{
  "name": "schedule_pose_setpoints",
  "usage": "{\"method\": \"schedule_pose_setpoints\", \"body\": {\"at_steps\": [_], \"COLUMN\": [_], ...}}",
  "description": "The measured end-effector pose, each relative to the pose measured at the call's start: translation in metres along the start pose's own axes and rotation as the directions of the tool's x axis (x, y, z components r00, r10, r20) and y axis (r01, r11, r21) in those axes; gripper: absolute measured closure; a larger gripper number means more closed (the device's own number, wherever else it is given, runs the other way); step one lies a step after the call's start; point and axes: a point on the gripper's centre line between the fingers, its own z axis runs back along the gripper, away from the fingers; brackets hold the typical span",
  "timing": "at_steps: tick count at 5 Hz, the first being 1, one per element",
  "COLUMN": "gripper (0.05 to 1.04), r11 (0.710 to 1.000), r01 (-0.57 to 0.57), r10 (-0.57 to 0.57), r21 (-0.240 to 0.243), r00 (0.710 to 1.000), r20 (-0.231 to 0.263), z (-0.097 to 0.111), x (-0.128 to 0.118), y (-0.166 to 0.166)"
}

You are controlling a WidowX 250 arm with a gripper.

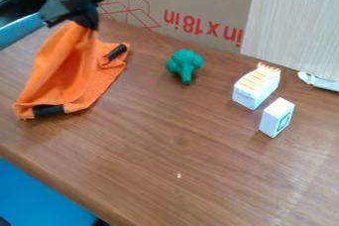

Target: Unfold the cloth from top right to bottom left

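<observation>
Cloth held pinched at raised part by end effector, likely so it can be opened across desk.

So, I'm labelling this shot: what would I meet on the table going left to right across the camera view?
Orange cloth, green toy broccoli, white block with striped top, smaller white block.

The cloth is bright orange with black bits at two corners. I hold it pinched up high, like a little tent. Its bottom spreads out on the brown table, over on the left side, and it has soft folds.
</observation>
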Motion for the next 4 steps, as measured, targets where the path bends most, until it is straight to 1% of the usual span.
{"method": "schedule_pose_setpoints", "body": {"at_steps": [1, 2, 3, 4], "gripper": [1.034, 1.034, 1.034, 1.034], "r11": [1.000, 0.999, 0.996, 0.994], "r01": [-0.028, -0.042, -0.092, -0.106], "r10": [0.028, 0.042, 0.093, 0.107], "r21": [-0.009, -0.006, 0.020, 0.027], "r00": [1.000, 0.999, 0.995, 0.994], "r20": [-0.009, -0.017, -0.030, -0.026], "z": [0.012, 0.019, 0.027, 0.029], "x": [0.013, 0.021, 0.032, 0.038], "y": [0.028, 0.053, 0.085, 0.100]}}
